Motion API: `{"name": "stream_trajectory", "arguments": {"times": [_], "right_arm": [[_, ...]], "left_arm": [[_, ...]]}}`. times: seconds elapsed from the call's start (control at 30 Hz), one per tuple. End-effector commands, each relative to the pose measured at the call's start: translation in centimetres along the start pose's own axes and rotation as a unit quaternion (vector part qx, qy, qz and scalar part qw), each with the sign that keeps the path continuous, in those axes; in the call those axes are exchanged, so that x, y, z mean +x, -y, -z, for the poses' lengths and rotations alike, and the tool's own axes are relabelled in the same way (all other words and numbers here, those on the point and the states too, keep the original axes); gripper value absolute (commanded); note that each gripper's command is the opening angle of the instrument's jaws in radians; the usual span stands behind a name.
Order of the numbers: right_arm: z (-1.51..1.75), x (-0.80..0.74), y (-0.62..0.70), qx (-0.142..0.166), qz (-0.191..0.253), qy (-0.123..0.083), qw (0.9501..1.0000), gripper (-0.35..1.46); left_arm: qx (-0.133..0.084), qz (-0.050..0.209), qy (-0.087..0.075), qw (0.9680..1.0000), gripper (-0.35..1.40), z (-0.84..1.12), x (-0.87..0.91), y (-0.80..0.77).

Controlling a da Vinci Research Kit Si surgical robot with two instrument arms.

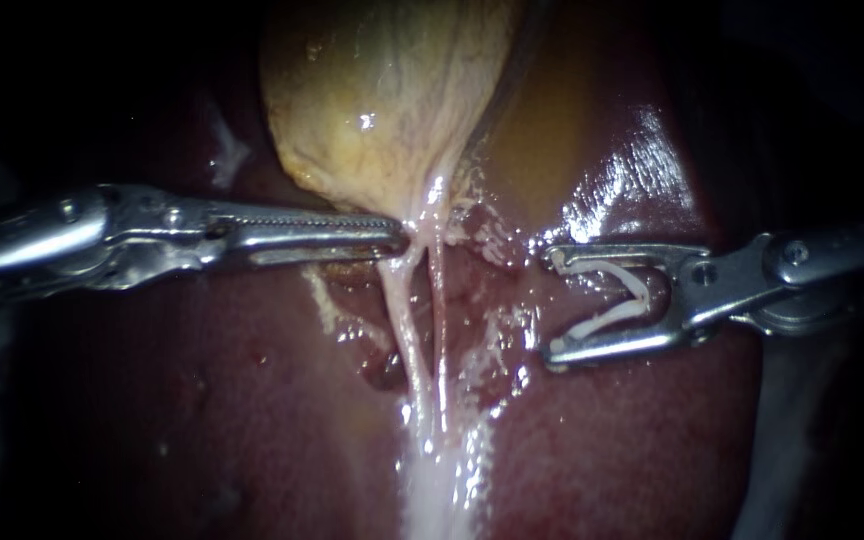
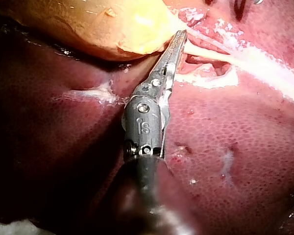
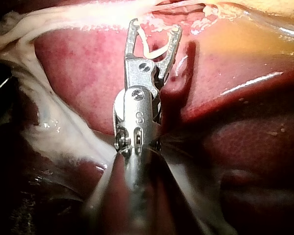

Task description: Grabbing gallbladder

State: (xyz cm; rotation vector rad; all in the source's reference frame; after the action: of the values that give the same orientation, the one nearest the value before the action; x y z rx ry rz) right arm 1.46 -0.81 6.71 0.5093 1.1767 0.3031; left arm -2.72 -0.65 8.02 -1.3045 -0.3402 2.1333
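The yellowish gallbladder [image 1: 382,90] hangs over the dark red liver [image 1: 202,400]. It tapers into two pale tubes [image 1: 417,335] that run down side by side. My left instrument [image 1: 402,238] comes in level from the left, its long jaws shut on the gallbladder's narrow neck, where the pale tissue kinks toward the tip. In the left wrist view those jaws [image 2: 181,35] lie together at the edge of the gallbladder [image 2: 88,24]. My right instrument [image 1: 552,303] stands to the right of the tubes, apart from them. Its wide jaws hold a white V-shaped clip [image 1: 607,317].
Frayed whitish tissue [image 1: 492,340] lies on the liver between the tubes and the right instrument. A glossy, yellow-stained patch of liver [image 1: 572,120] sits right of the gallbladder. The right wrist view shows the right instrument [image 3: 155,25] with its clip [image 3: 157,50] above liver.
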Motion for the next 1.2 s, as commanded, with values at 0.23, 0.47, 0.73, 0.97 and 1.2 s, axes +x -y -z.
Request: {"name": "stream_trajectory", "arguments": {"times": [0.23,0.47,0.73,0.97,1.2], "right_arm": [[0.00,0.00,0.00,0.000,0.000,0.000,1.0000,0.50],[0.00,0.00,0.00,0.000,0.000,0.000,1.0000,0.50],[0.00,0.00,0.00,0.000,0.000,0.000,1.0000,0.50],[0.00,0.00,0.00,0.000,0.000,0.000,1.0000,0.50],[0.00,0.00,0.00,0.000,0.000,0.000,1.0000,0.50]], "left_arm": [[-0.001,0.012,0.003,0.9999,-0.35,0.11,0.06,-0.09],[-0.005,0.016,0.004,0.9998,-0.35,0.37,0.22,-0.20],[-0.010,0.021,0.005,0.9997,-0.35,0.57,0.41,-0.25],[-0.009,0.022,0.005,0.9997,-0.35,0.60,0.46,-0.31],[-0.010,0.023,0.005,0.9997,-0.35,0.62,0.47,-0.32]]}}
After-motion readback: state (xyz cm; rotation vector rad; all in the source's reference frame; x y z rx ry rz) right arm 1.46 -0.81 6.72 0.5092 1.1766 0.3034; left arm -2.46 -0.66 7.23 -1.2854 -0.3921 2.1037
